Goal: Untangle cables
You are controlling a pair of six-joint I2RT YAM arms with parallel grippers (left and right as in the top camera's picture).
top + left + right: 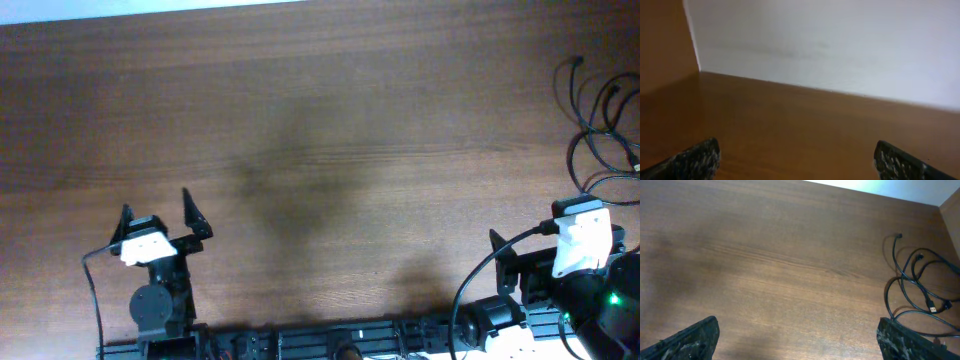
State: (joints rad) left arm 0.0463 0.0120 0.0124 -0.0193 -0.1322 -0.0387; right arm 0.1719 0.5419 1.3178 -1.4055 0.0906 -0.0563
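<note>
The cables (592,130) are thin black cords lying in loose, overlapping loops at the table's far right edge. They run partly out of the overhead view. In the right wrist view the cables (905,280) lie at the upper right, with small plugs at their ends. My right gripper (797,337) is open and holds nothing. Its right finger (900,342) is just short of the nearest loop. My left gripper (155,200) is open and holds nothing at the near left, far from the cords. The left gripper (797,160) sees only bare wood and a white wall.
The brown wooden table (320,120) fills the overhead view. A white wall (840,45) rises behind its far edge. The arm bases and a black rail (330,340) run along the near edge. A thicker black wire (92,290) hangs from the left arm.
</note>
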